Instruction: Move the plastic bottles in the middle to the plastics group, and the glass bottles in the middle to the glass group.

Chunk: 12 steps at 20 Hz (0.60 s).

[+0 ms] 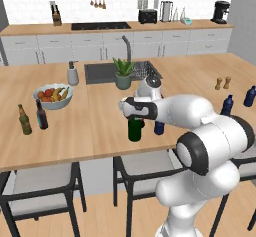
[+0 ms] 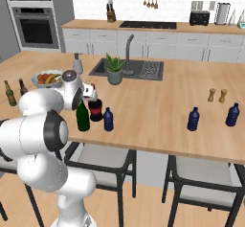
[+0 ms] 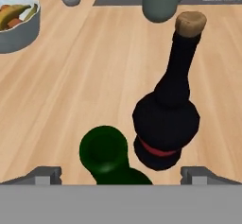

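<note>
The bench [image 3: 71,76] is pale wood with fine, smooth grain and a soft satin sheen; the green wine bottle [image 3: 105,152] looks like dark glossy glass; at its 3 o'clock the black round-bodied bottle [image 3: 166,124] is matt, with a red band and a rough cork stopper; the blue plastic bottle [image 2: 108,119] is smooth and dull; the plant pot [image 3: 160,1] is matt grey-green ceramic.

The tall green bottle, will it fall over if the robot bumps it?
Probably, yes. The green wine bottle is tall and narrow, so a knock near its top could tip it. The black round bottle stands close beside it and might get hit too. It looks like smooth glass, so possibly slippery and breakable.
</note>
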Available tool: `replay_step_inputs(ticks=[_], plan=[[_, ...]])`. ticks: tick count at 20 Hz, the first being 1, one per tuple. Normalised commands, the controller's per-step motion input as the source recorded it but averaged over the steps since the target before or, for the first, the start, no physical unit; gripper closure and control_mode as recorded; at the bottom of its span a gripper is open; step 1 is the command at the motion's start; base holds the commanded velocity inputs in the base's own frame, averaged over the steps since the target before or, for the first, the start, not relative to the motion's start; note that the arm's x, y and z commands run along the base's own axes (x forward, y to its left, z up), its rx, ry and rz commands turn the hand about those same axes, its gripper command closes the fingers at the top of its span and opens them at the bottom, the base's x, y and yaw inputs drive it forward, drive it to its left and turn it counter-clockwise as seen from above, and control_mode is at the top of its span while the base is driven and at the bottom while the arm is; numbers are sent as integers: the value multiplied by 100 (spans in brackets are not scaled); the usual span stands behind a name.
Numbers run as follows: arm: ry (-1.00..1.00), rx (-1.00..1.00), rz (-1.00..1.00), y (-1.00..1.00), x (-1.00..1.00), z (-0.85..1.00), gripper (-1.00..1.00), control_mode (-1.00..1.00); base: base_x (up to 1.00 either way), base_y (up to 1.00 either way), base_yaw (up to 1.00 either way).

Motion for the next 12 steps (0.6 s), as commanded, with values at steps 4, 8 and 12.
replay_step_inputs(ticks=[4,8,12], plan=[[-14,0,0,0,0,-9,100,-100,0,0,0],[-7,0,0,0,4,-2,100,-100,0,0,0],[-2,5,0,-6,0,6,100,-100,0,0,0]])
